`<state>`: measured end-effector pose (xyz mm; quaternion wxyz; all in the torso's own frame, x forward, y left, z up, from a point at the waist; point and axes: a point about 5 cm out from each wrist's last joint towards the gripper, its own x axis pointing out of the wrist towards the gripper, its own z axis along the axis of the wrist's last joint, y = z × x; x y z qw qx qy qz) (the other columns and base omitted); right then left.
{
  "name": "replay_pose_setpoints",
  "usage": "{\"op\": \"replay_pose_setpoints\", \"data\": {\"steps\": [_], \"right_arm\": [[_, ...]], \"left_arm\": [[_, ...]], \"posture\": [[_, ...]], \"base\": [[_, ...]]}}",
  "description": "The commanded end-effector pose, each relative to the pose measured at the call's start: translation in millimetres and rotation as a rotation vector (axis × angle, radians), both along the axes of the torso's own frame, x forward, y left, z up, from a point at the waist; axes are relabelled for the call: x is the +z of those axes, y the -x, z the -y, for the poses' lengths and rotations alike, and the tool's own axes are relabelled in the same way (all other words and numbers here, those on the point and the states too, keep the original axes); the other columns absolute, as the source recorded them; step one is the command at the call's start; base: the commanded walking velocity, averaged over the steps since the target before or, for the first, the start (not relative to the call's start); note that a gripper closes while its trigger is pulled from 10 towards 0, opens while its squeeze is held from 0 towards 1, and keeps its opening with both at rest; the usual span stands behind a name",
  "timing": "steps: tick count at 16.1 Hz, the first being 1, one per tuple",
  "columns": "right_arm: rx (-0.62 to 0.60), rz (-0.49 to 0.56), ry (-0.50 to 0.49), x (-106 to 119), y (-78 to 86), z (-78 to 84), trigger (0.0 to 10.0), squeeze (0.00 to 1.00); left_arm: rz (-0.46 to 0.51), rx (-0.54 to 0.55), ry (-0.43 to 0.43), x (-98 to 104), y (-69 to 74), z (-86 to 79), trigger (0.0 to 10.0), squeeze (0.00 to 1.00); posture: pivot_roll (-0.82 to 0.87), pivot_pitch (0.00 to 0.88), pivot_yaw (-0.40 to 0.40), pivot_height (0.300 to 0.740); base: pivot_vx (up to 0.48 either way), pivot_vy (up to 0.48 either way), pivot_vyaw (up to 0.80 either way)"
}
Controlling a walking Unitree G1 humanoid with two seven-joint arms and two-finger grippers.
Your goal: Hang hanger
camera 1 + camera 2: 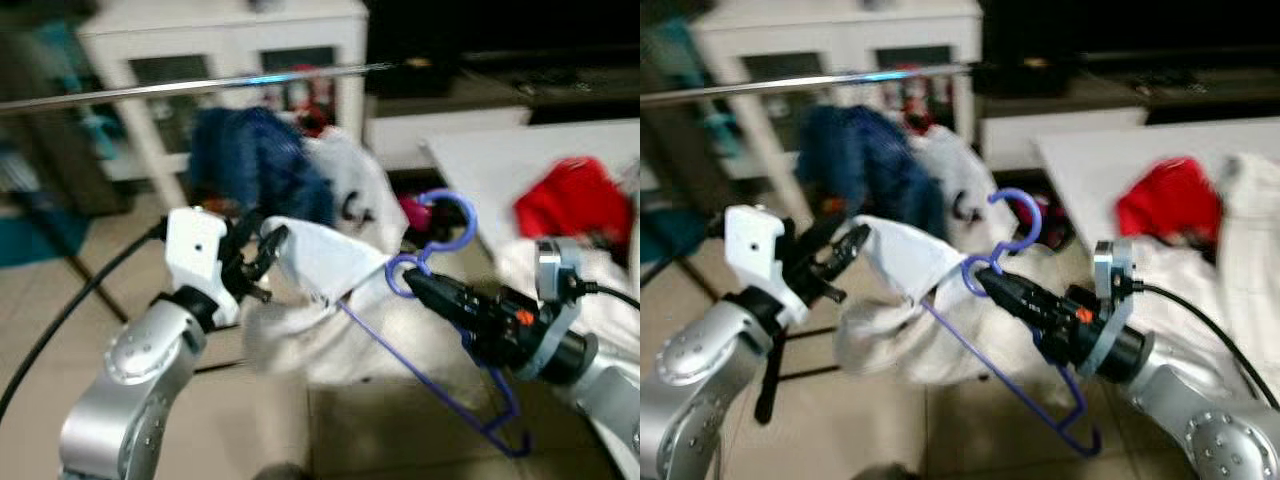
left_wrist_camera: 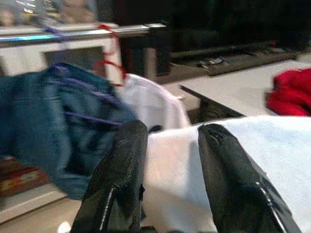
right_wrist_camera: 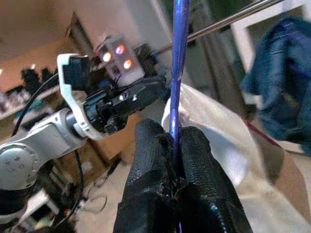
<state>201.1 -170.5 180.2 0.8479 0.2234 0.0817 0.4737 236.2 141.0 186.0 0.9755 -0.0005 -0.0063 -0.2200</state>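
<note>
The purple hanger (image 1: 440, 330) is clamped tight at its neck by the right gripper (image 1: 418, 283), w/ the white garment (image 1: 325, 262) next to the left gripper (image 1: 262, 252).

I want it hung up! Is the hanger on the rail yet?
No. The hanger sits below the rail, held by the right pincer.

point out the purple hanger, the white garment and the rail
purple hanger (image 1: 455, 222): left eye view, on its hook
white garment (image 1: 320, 258): left eye view, on the cloth by the left fingers
rail (image 1: 200, 87): left eye view, mid-bar
</note>
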Motion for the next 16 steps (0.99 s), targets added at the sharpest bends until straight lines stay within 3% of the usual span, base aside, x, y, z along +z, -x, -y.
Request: {"op": "replay_pose_setpoints", "data": {"steps": [1, 2, 5, 8, 10, 11, 16], "right_arm": [[0.019, 0.043, -0.002, 7.2, 1.0, -1.0, 10.0, 0.00], [0.020, 0.043, -0.002, 7.3, 1.2, -0.8, 10.0, 0.00], [0.015, 0.039, 0.006, 5.0, 0.5, -1.3, 10.0, 0.00], [-0.008, 0.054, 0.016, 5.4, -6.3, -6.3, 10.0, 0.00], [-0.060, 0.071, 0.051, 4.7, -15.4, -12.3, 10.0, 0.00], [-0.091, 0.092, 0.100, 4.1, -22.1, -16.8, 10.0, 0.00], [-0.221, 0.184, 0.207, 5.7, -51.0, -32.5, 10.0, 0.00]], "left_arm": [[0.008, 0.011, -0.010, 1.5, 1.5, -0.8, 10.0, 0.00], [0.008, 0.010, -0.010, 1.6, 1.9, -0.9, 10.0, 0.00], [-0.030, 0.003, 0.052, -1.8, 3.5, -0.7, 10.0, 0.00], [-0.010, 0.020, 0.036, 1.5, 2.8, -4.6, 10.0, 0.00], [-0.011, 0.071, 0.008, 1.9, -1.4, -17.3, 10.0, 0.00], [-0.006, 0.070, 0.006, 3.6, -3.0, -23.9, 10.0, 1.00], [0.002, -0.029, -0.047, 5.4, -9.5, -18.8, 10.0, 1.00]], "posture": [[-0.11, 0.000, 0.042, 0.740], [-0.11, 0.000, 0.042, 0.740], [-0.11, 0.000, 0.041, 0.740], [-0.10, 0.000, 0.042, 0.740], [-0.10, 0.000, 0.042, 0.740], [-0.11, 0.000, 0.057, 0.740], [-0.11, 0.000, 0.066, 0.740]], "base": [[0.000, -0.480, 0.80], [0.000, -0.480, 0.80], [0.000, 0.160, 0.80], [0.000, 0.426, 0.80], [0.000, 0.000, 0.34], [0.000, 0.000, 0.00], [0.000, 0.000, 0.00]]}}
